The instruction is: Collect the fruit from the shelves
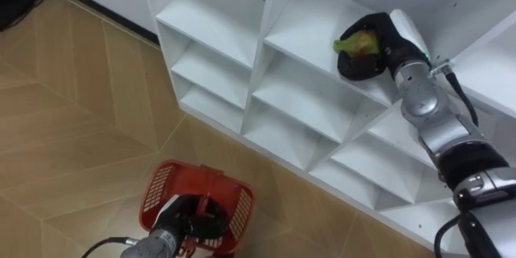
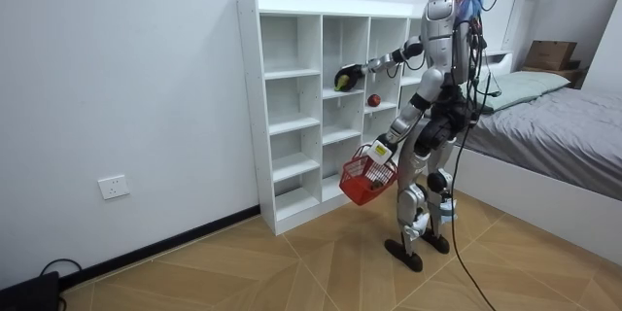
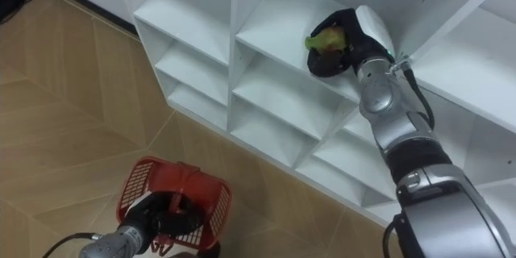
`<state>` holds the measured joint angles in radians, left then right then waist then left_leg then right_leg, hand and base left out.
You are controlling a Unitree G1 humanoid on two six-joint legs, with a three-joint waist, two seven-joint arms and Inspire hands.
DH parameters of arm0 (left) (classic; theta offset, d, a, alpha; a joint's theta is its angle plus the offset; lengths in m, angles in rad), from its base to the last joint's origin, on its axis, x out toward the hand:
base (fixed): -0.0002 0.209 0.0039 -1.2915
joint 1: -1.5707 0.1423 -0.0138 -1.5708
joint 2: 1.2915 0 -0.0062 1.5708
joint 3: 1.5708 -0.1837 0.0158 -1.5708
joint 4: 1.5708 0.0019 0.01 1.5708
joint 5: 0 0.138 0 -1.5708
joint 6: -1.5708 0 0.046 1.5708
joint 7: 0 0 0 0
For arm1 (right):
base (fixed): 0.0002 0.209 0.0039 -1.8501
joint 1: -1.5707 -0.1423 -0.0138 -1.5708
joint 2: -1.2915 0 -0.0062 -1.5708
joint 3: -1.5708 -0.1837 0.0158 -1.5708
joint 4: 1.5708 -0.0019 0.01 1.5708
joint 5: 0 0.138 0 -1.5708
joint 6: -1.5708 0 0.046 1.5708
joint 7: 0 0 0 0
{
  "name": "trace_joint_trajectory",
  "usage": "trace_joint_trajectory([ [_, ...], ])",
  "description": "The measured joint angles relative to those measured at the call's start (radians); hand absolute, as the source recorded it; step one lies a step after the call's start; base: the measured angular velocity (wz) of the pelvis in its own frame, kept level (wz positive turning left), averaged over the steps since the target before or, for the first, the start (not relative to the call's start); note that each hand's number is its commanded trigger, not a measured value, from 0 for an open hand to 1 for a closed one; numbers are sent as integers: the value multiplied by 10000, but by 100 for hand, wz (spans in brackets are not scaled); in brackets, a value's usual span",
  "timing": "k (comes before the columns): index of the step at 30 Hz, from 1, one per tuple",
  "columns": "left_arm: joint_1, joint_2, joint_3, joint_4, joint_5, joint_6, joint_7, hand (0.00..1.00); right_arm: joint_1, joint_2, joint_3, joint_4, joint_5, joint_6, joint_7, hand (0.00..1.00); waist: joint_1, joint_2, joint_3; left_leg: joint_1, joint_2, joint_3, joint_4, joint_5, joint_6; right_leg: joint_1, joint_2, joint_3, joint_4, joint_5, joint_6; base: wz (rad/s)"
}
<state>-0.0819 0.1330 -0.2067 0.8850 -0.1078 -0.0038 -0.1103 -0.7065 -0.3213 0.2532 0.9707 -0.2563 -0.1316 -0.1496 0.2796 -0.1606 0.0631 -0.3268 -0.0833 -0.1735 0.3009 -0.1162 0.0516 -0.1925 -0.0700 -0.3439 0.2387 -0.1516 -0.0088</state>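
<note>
Right hand [image 1: 385, 55] fingers round yellow-green fruit [image 1: 358, 44] in closet [image 1: 267, 18] compartment; left hand [image 1: 192, 224] fingers round basket [image 1: 159, 184] handle

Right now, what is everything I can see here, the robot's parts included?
shelf unit: one, white, against the wall.
green fruit: one, yellow-green, in the right hand.
red fruit: one, red, next column's shelf.
basket: one, red, hanging from the left hand.
bed: one, grey, room view's right.
box: one, brown, beyond the bed.
socket: one, white, low on the wall.
right hand: curled round the green fruit.
left hand: curled round the basket's handle.
</note>
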Motion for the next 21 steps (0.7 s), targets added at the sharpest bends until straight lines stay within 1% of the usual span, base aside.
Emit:
trace_joint_trajectory([
  [6,-86,11,-131,227,1,0,115,100,2,31,8,5,181,-4,-12,100,3,13,4,5,3,4,-5,0,0,-1,2,5,-7,0,0,0],
  [16,-93,13,-167,226,1,0,181,100,-1,31,11,6,186,-6,-9,100,5,27,-3,5,3,4,-4,0,0,-1,2,3,-6,0,0,0],
  [21,-97,46,-346,222,-209,-3,183,100,-12,50,105,-59,309,8,-1,100,19,25,-11,15,11,62,-18,2,4,-16,3,100,-5,0,0,-2],
])
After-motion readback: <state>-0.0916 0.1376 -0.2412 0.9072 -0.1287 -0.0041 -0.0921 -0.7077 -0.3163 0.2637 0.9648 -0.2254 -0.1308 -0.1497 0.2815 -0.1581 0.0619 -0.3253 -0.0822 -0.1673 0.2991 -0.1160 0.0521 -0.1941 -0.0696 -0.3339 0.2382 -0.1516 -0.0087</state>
